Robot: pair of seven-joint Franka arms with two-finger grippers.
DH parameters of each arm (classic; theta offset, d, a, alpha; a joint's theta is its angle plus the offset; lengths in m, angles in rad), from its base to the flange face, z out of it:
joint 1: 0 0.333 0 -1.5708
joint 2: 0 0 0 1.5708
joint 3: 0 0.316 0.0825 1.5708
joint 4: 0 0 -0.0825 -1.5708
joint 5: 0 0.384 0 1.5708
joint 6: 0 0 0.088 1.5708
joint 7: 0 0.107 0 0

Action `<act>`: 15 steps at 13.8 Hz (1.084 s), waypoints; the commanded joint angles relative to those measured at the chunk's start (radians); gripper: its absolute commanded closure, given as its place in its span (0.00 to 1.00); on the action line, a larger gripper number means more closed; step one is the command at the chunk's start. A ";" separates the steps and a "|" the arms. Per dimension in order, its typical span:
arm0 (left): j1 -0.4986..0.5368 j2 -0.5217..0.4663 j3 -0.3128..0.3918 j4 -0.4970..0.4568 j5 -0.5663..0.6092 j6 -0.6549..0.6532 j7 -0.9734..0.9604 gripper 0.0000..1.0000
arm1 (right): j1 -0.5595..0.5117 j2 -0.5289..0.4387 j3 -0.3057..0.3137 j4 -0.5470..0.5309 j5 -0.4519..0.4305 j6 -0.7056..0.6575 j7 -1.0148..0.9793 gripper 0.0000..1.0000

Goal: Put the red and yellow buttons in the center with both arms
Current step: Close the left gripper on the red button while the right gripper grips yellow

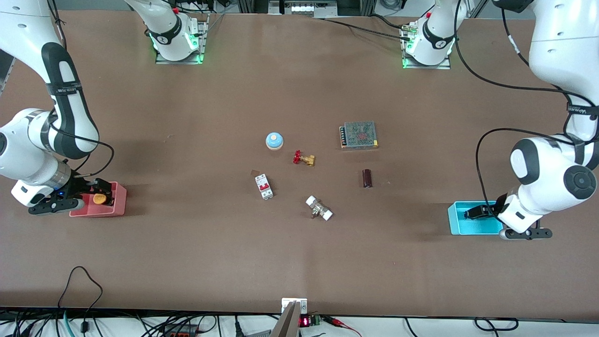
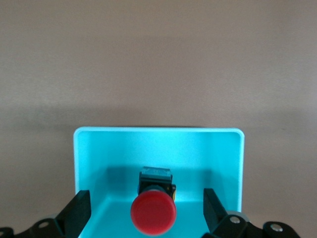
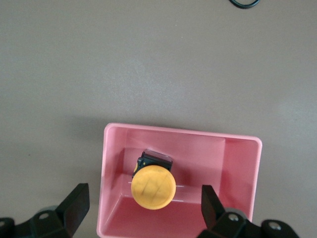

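The yellow button lies in the pink bin at the right arm's end of the table; its orange-yellow cap also shows in the front view. My right gripper is open over this bin, one finger on each side of the button, not touching it. The red button lies in the cyan bin at the left arm's end. My left gripper is open over it, its fingers apart from the cap. In the front view the left gripper hides the red button. The bare brown center holds neither button.
Round the center lie a blue-domed bell, a red-handled brass valve, a white breaker, a white-ended fitting, a dark cylinder and a grey power supply. The pink bin and cyan bin stand at the table's ends.
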 commanded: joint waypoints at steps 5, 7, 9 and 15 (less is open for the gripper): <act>0.004 0.070 0.003 0.046 -0.027 0.029 0.037 0.00 | -0.037 0.035 0.015 0.009 0.024 0.054 -0.076 0.00; 0.004 0.079 0.003 0.044 -0.028 0.029 0.034 0.00 | -0.039 0.039 0.017 0.009 0.024 0.054 -0.076 0.00; 0.004 0.079 0.003 0.041 -0.027 0.024 0.034 0.02 | -0.039 0.046 0.017 0.009 0.025 0.057 -0.076 0.00; 0.007 0.073 0.002 0.032 -0.028 -0.008 0.033 0.04 | -0.037 0.058 0.018 0.009 0.027 0.077 -0.074 0.07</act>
